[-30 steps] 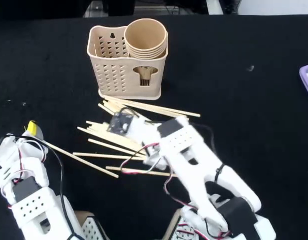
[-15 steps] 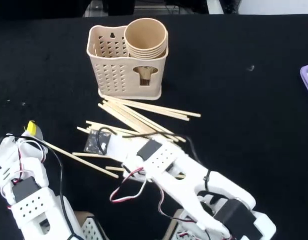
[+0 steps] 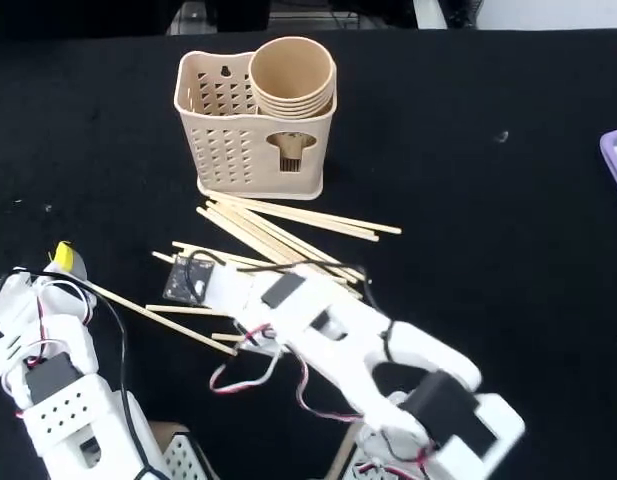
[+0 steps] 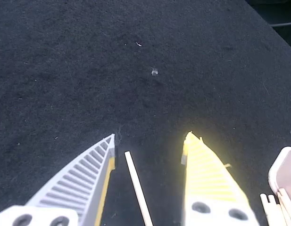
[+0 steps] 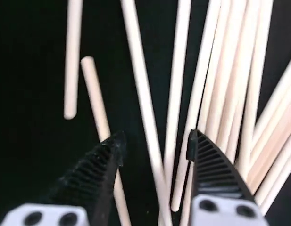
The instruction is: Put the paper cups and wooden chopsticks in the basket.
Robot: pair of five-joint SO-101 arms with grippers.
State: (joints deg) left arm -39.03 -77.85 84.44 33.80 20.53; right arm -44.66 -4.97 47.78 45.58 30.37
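Step in hand: the paper cups already stood nested in the right compartment of the basket, so the job looked to be at the first pick-up of the chopsticks, which lay loose on the counter.
Right pincer: the right pincer was released and hung low over the pile, its fingers spread to either side of two or three sticks; nothing was gripped.
Left pincer: the left pincer was also released and held nothing, poised just over the counter with the end of a single chopstick lying between its fingers.
Where the sticks lay: just in front of the basket and out toward the right arm, some crossing one another.
Long axis: all lay flat. The main bundle slanted from the basket's foot away toward the right side; a few nearer the arm ran almost crosswise.
Next move, as I judged it: lower the right pincer, clench on one stick or a small bunch, lift, then tip the long axis upright so it could drop end-first into the free compartment.
Risk: crossed sticks could drag along or slip out.
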